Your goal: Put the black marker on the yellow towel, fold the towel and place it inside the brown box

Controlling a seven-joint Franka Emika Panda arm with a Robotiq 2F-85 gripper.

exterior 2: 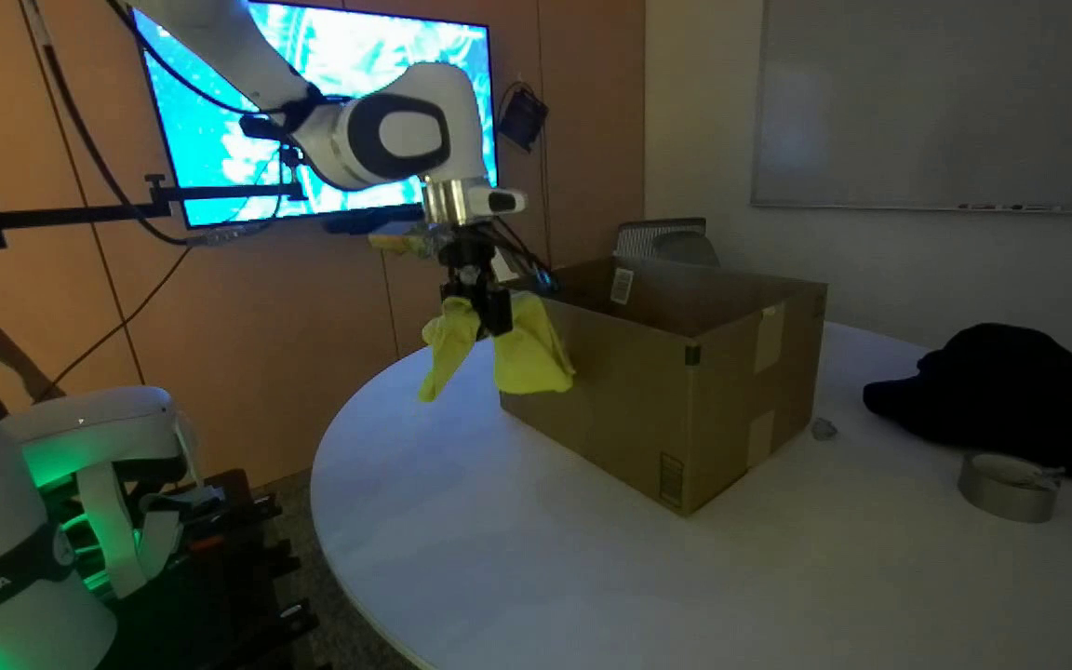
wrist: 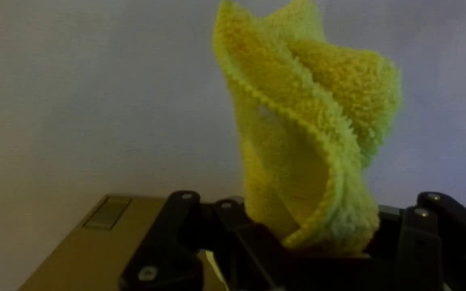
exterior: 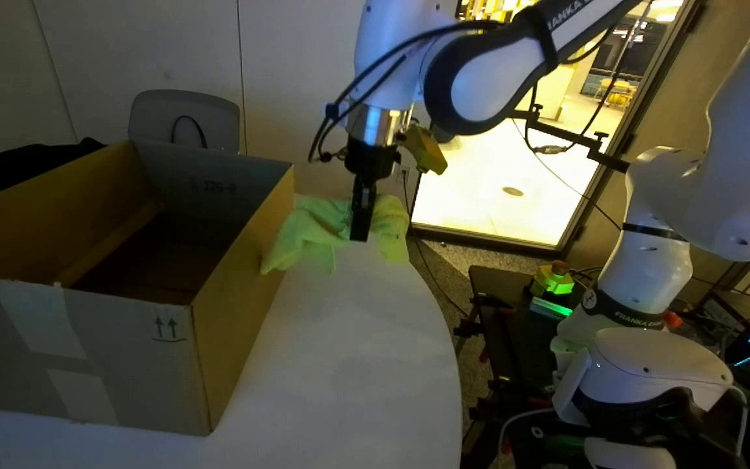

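Observation:
My gripper (exterior: 360, 236) points down beside the brown box, its jaws shut on the yellow towel (exterior: 316, 225). Bunched at the pinch, the cloth hangs down on both sides of the fingers (exterior 2: 501, 313) in an exterior view. A crumpled fold of the towel (wrist: 285, 173) rises from between the jaws in the wrist view. The open-topped brown box (exterior 2: 601, 395) stands next to the towel; whether cloth and box wall touch I cannot tell. Only a strip of the box (wrist: 95, 250) shows in the wrist view. The black marker is hidden or out of view.
The box rests on a round white table (exterior 2: 499, 530), whose curved edge lies on the robot's side. Beyond the box are a black cloth heap (exterior 2: 1011, 400), a tape roll (exterior 2: 1008, 489) and a small crumpled scrap (exterior 2: 824, 429). A grey chair (exterior: 186, 111) stands behind.

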